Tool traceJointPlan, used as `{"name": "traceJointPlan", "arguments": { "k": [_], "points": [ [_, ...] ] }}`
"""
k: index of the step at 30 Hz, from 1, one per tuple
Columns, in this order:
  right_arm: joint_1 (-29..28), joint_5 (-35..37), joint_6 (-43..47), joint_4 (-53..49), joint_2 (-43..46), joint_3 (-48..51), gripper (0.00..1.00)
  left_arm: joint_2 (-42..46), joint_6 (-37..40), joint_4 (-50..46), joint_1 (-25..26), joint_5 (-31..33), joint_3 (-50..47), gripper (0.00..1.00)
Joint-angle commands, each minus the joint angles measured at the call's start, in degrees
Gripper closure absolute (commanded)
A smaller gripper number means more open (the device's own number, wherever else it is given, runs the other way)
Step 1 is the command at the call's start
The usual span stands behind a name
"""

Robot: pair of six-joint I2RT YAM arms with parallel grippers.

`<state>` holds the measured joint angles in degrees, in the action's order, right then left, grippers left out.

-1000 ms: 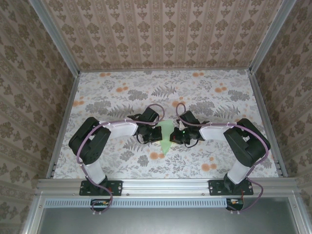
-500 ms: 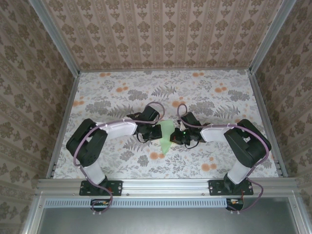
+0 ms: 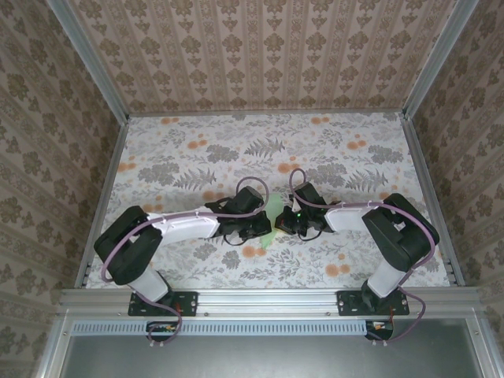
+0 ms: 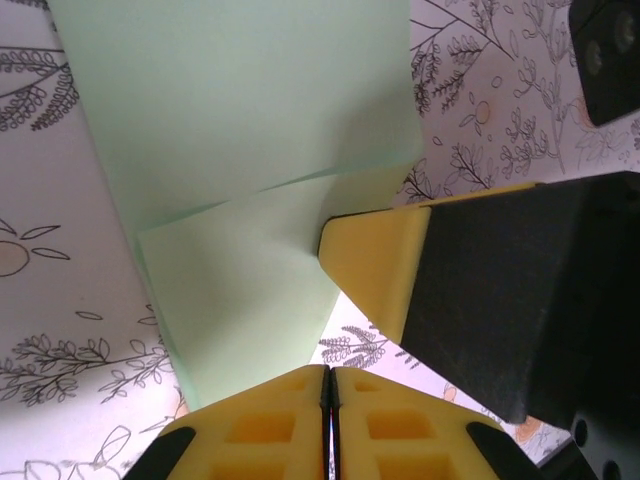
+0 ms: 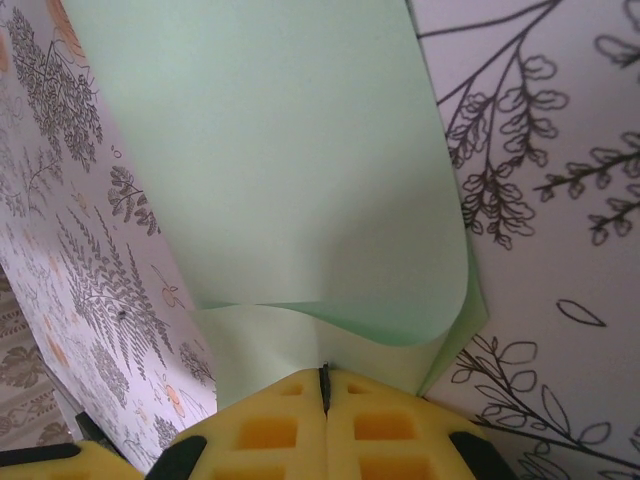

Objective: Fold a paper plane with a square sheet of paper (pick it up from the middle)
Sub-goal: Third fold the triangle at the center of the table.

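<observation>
Jaws closed, pinching the square sheet of paper (image 4: pixel 250 130) in right gripper (image 5: pixel 324 375); seemingly just starting, lacking nose and wings.

We get bright even light, faint shadows on tabletop (image 3: pixel 197 142), wrist views sharp, soft shading on the curled square sheet of paper (image 5: pixel 270 150)

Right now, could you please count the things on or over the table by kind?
Paper: 1
Arms: 2 (left arm, right arm)
Tools: 2 (left tool, right tool)
Total: 5
</observation>
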<state>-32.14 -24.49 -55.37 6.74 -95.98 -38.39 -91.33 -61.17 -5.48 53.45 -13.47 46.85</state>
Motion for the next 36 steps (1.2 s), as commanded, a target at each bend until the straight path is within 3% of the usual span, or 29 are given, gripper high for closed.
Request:
{"name": "traceJointPlan", "arguments": {
  "k": [1,10,36],
  "points": [
    [0.24,8.16,-1.17,-7.43,-3.16,3.16,0.99,-1.79,-2.53,3.2,0.42,-1.14,-1.04,0.89],
    [0.24,7.44,-1.3,-7.18,-3.95,3.23,0.99,-5.82,-3.04,5.29,0.75,-5.31,-0.55,0.88],
    [0.41,8.45,-1.99,-8.92,-6.78,2.93,0.99,-5.8,-3.52,-2.25,2.1,-3.34,-1.78,0.89]
  ]
}}
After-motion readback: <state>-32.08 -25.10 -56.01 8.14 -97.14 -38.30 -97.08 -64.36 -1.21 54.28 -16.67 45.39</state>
